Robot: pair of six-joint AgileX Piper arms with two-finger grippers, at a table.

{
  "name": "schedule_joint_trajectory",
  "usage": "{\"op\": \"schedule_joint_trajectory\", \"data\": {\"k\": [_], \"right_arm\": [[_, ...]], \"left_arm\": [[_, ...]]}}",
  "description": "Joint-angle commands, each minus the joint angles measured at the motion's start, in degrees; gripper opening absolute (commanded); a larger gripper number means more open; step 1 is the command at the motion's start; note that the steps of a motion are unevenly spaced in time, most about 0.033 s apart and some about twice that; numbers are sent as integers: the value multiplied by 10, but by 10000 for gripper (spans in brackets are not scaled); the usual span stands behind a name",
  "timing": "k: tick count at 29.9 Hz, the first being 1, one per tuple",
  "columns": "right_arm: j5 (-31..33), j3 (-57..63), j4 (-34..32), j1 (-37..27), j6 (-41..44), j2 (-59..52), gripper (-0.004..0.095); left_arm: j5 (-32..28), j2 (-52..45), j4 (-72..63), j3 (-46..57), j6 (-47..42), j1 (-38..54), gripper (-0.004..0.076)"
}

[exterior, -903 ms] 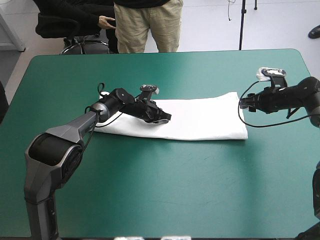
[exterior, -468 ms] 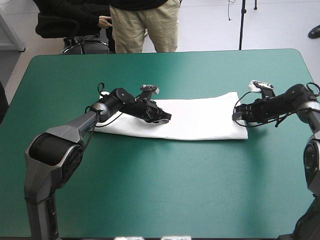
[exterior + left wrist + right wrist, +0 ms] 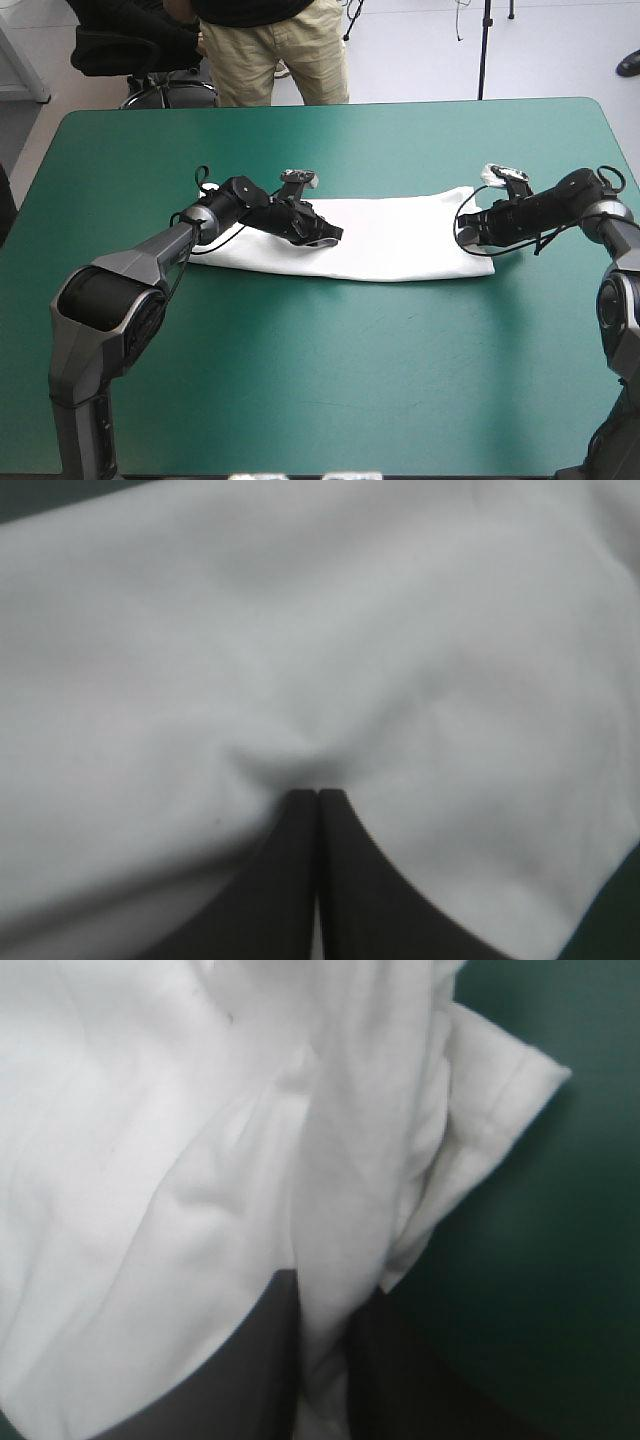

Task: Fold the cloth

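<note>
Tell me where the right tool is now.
In the high view, the right tool sits right of centre, clamped on the T-shirt's right end, over the teal-green cover.

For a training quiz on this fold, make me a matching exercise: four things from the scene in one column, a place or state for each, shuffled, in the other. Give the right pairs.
Column one:
1. left claw
2. right claw
3. T-shirt
4. table cover

Column two:
A. teal-green, under everything else
B. white, lying flat as a long folded strip
C. shut on a fold at the strip's right end
D. shut to a point, tips pressing the strip near its middle

Pairs: 1-D; 2-C; 3-B; 4-A
</note>
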Motion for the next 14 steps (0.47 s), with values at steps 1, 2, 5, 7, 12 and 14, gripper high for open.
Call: {"op": "schedule_joint_trajectory", "data": {"k": [1,2,5,7,12,14], "right_arm": [[27,-2,-6,8,-17,-9,-8],[26,-2,-4,8,-17,-9,-12],[11,-2,-3,8,-17,-22,-11],[-1,-2,-2,9,-17,-40,-11],[-12,-22,-3,12,-9,-91,-11],[-10,-36,-7,18,0,-102,-11]], "left_arm": [[-2,-24,-11,-12,2,-3,-17],[-3,-24,-11,-12,2,-3,-17],[-11,-24,-12,-12,5,-3,-17],[-13,-26,-13,-12,6,-3,-17],[-44,-41,-11,-15,12,-3,-17],[-51,-53,-3,-22,14,-1,-17]]}}
